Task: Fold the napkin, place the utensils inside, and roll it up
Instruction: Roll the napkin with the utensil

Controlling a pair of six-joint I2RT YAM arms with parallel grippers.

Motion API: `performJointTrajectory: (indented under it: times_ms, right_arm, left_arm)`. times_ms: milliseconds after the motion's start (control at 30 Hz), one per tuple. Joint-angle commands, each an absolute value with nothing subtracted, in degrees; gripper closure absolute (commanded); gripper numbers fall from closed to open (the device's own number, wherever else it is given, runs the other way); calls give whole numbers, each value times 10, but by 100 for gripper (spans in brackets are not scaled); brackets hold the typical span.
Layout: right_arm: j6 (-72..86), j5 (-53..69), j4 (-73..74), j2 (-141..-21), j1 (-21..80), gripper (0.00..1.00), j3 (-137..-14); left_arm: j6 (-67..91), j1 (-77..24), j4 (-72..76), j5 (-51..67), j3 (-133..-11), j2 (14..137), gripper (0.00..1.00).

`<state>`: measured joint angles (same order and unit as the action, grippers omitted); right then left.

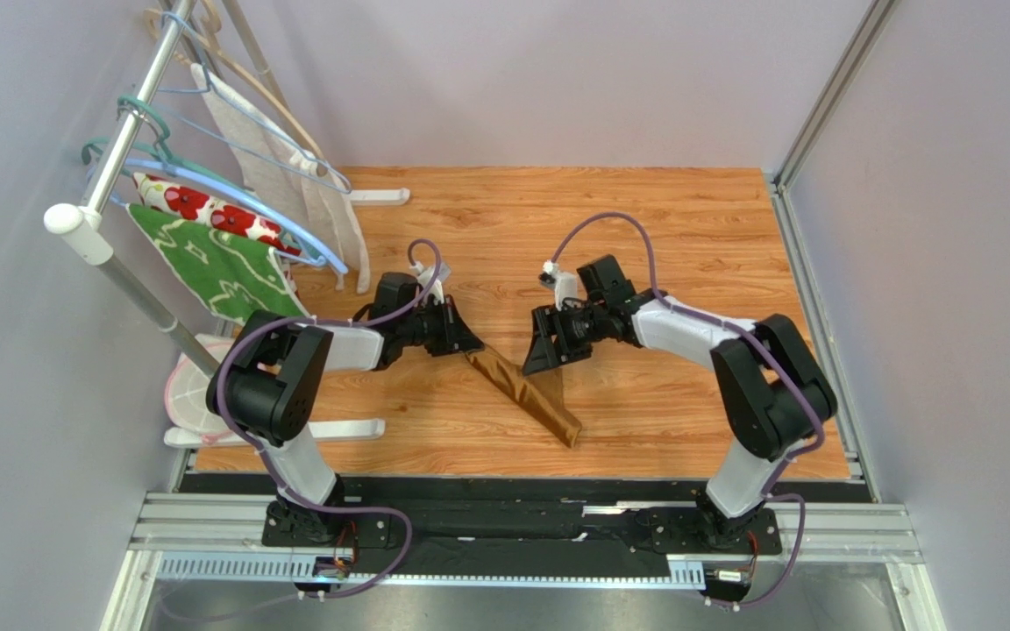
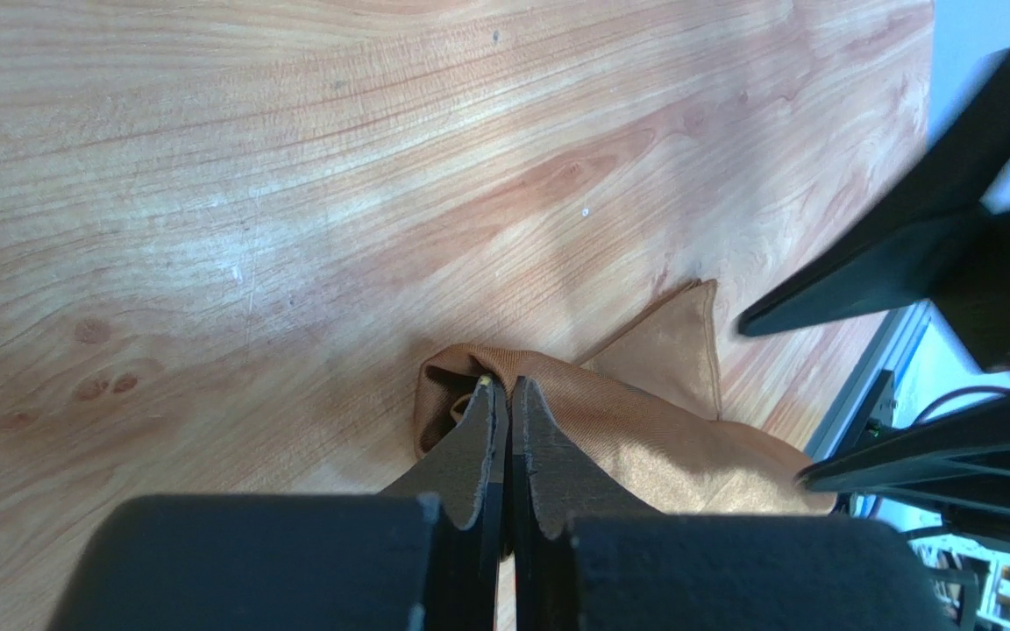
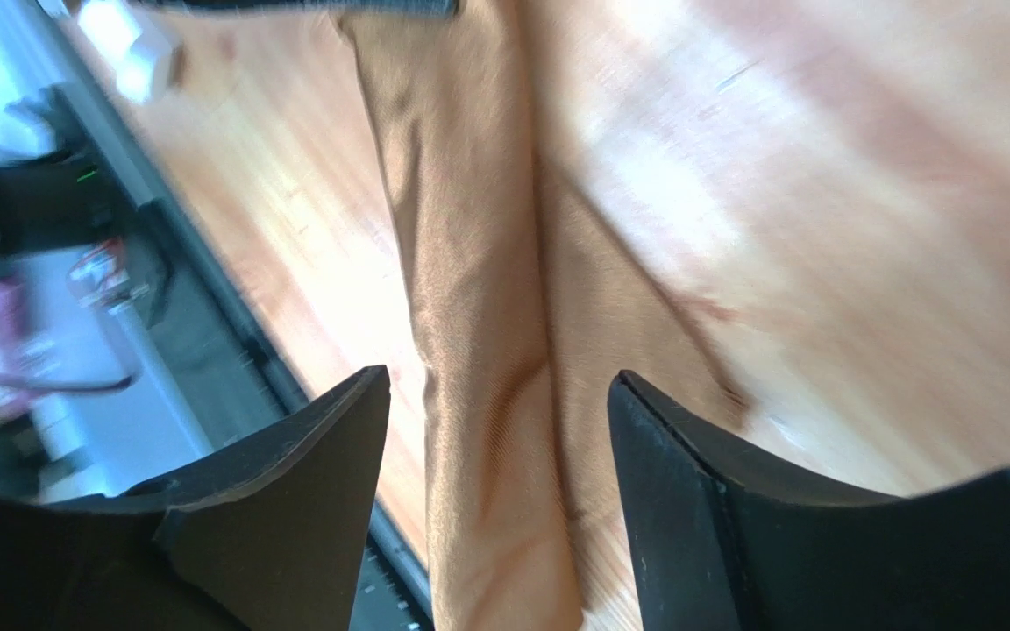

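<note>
The napkin (image 1: 526, 395) lies on the wooden table (image 1: 682, 237) as a narrow golden-brown roll, running diagonally from centre toward the front edge. My left gripper (image 1: 467, 345) is at the roll's far-left end. In the left wrist view its jaws (image 2: 508, 388) are pressed together, pinching a fold of the napkin (image 2: 655, 421). My right gripper (image 1: 545, 366) hangs over the middle of the roll. In the right wrist view its jaws (image 3: 499, 377) stand wide apart, with the napkin (image 3: 484, 342) below and between them, untouched. The utensils are out of view.
A white drying rack (image 1: 102, 224) stands at the left with hangers, a green leaf-patterned cloth (image 1: 214, 263) and a white cloth with red flowers (image 1: 194, 204). Its foot (image 1: 339, 427) lies near the left arm. A black rail (image 1: 524, 493) borders the front; grey walls enclose the table.
</note>
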<state>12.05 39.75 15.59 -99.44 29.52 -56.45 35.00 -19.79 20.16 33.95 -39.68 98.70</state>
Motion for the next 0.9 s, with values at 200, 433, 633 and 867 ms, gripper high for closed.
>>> performJointTrajectory:
  times_ms: [200, 433, 633, 867]
  right_arm:
    - [28, -45, 228, -894, 513, 35, -621]
    - [3, -169, 239, -960, 605, 42, -644]
    - [-15, -194, 250, -993, 618, 49, -648]
    - [-13, -199, 249, -1012, 619, 50, -626]
  left_arm:
    - [330, -196, 185, 344, -419, 993, 100]
    - [330, -196, 182, 343, -421, 994, 100]
    - [327, -196, 178, 340, -422, 991, 100]
    - [328, -196, 178, 343, -422, 991, 100]
